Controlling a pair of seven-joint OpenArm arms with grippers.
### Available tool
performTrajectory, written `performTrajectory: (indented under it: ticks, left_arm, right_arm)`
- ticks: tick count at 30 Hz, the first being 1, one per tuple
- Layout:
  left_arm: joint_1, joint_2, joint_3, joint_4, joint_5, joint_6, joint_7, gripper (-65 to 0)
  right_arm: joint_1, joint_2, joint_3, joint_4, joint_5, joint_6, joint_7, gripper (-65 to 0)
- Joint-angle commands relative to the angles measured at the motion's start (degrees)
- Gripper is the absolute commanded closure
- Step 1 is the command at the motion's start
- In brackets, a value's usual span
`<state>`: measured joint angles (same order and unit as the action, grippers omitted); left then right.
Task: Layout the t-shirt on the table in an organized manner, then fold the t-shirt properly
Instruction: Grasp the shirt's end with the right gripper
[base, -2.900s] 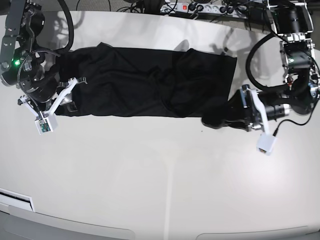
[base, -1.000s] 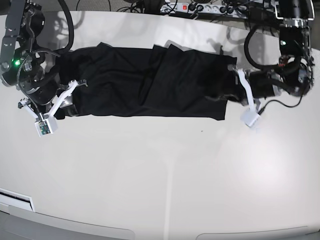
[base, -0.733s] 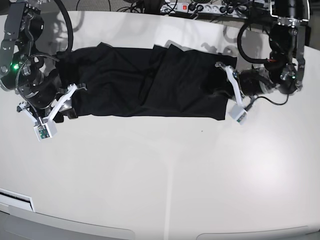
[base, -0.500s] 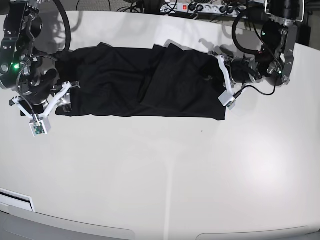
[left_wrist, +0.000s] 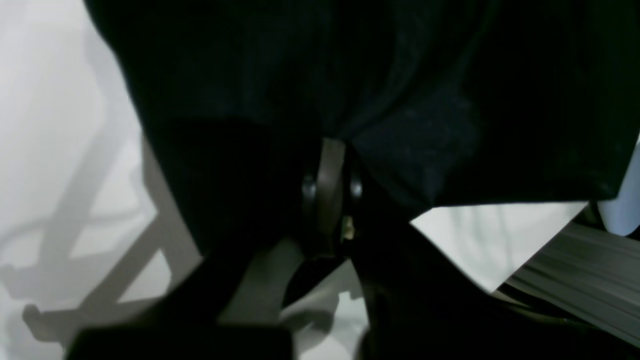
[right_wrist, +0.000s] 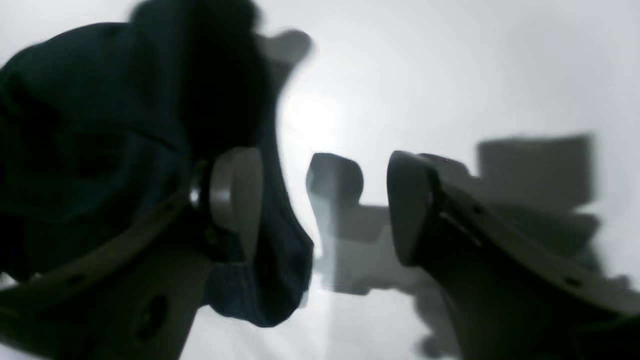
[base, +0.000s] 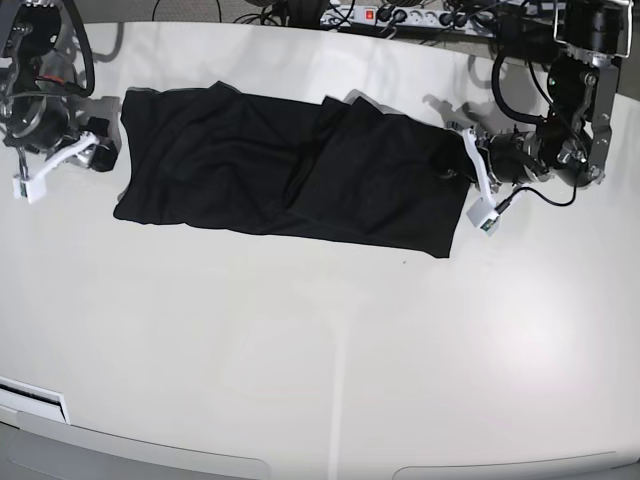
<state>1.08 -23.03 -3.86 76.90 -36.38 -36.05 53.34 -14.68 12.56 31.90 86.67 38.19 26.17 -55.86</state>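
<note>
You have a plain black t-shirt (base: 230, 160) before you, on a white surface (base: 230, 350) edged in grey.

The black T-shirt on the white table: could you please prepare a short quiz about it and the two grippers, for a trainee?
1. Multiple choice: how does the T-shirt lie on the table?
a) In a round ball
b) In a long strip, side to side
c) Hanging over the near edge

2. True or false: the right gripper is open.

3. Fill the gap: in the base view, the left gripper is at the shirt's ____ end.

Key: 1 b; 2 true; 3 right-hand
</note>
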Motion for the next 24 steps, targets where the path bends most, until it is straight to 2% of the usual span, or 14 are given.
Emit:
performTrajectory:
  ticks: [1, 6, 11, 15, 20, 24]
  left_arm:
    - [-0.8, -0.8, -0.3, 0.7, -0.7, -0.1, -0.8, 0.0]
    - [-0.8, -0.8, -0.3, 0.8, -3.3, -0.2, -0.4, 0.0]
    - [-0.8, -0.8, -0.3, 0.8, -3.3, -0.2, 0.4, 0.0]
    - [-0.8, -0.8, -0.3, 0.8, -3.4, -0.2, 0.6, 0.0]
    - [-0.9, -0.8, -0.3, 0.8, -3.7, -0.2, 0.7, 0.0]
    - [-1.0, -0.8, -0.3, 0.8, -3.8, -0.2, 0.6, 0.0]
  right_arm:
    - [1.0, 0.8, 0.5, -1.0, 2.8, 1.3, 0.1, -40.7]
    - [4.5, 0.8, 0.5, -12.4, 10.9, 6.9, -3.8, -40.7]
    - [6.8, 0.6, 0.5, -20.7, 16.1, 9.7, -4.9, -40.7]
    - [6.9, 0.5, 0.3, -22.1, 22.9, 13.8, -12.0, -40.7]
    - [6.9, 1.8, 0.3, -22.0, 33.6, 13.8, -18.6, -40.7]
    - [6.9, 2.8, 0.3, -22.0, 36.9, 13.8, -19.1, -40.7]
